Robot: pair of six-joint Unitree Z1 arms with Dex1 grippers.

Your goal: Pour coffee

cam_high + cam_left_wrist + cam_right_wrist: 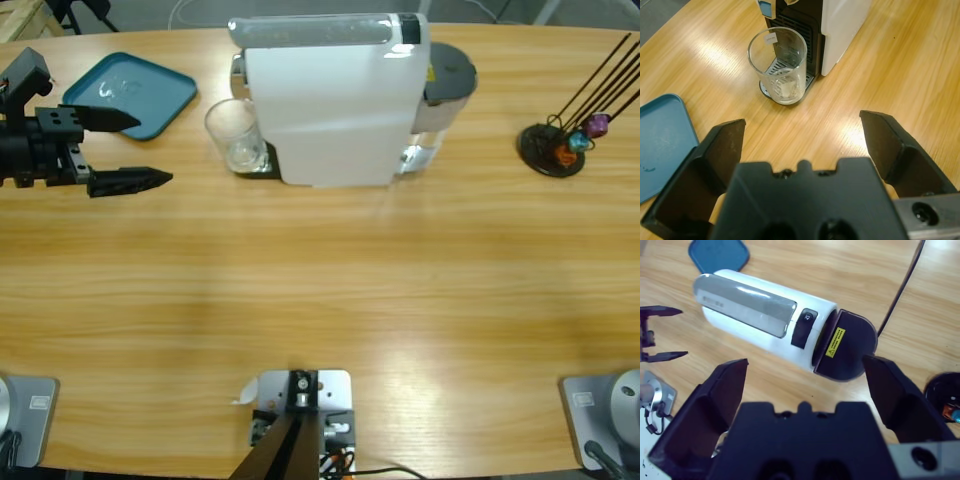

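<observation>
A clear glass (235, 135) (777, 65) stands upright on the drip tray of the white coffee machine (330, 100) (840, 25) (765, 315), under its spout. The glass holds no coffee; its bottom looks pale and clear. My left gripper (150, 150) (802, 122) is open and empty at the table's left, pointing at the glass from a short distance away. My right gripper (805, 362) is open and empty, held high to the right of the machine and looking down on it; it is outside the high view.
A blue tray (130, 92) (662, 140) (720, 252) lies behind the left gripper at the table's far left. A black capsule stand (555, 148) (945, 395) with coloured capsules and thin rods sits at the far right. Bare wooden tabletop (320, 300) spreads in front.
</observation>
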